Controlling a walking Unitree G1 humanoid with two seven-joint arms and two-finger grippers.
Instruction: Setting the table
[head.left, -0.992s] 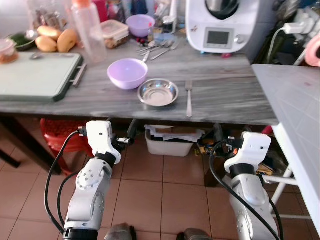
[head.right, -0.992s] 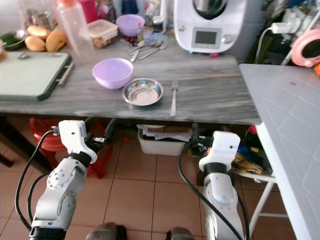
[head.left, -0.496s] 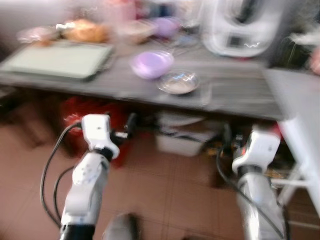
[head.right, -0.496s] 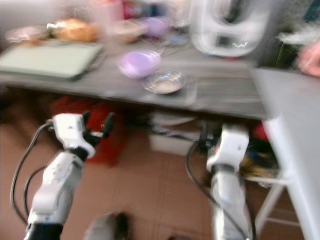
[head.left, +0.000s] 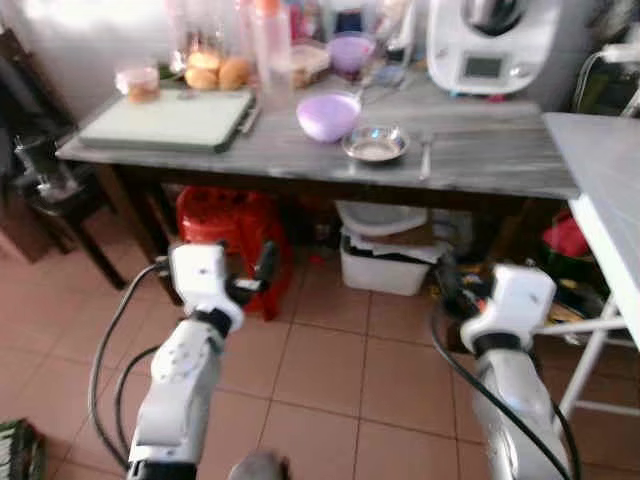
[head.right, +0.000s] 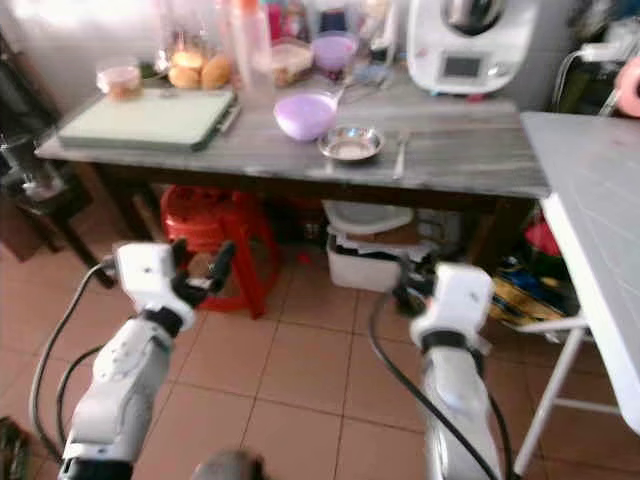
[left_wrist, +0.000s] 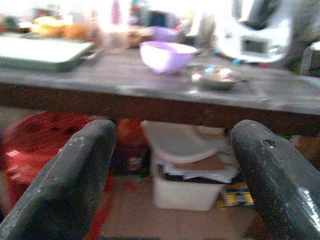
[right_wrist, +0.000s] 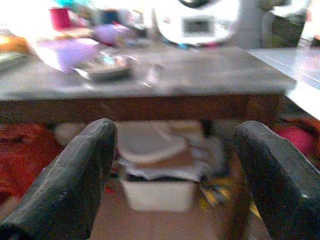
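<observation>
In the lower left of the frame the left gripper (left_wrist: 172, 170) hangs over the tiled floor, its fingers spread wide with nothing between them. In the upper middle, on the grey table (head.left: 500, 160), a purple bowl (head.left: 328, 116) stands just beside a metal bowl (head.left: 376, 146), and a fork (head.left: 426, 157) lies near it. In the lower right, the right gripper (right_wrist: 175, 175) is also wide open and empty.

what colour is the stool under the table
Red; the stool shows best in the right eye view, under the grey table.
</observation>
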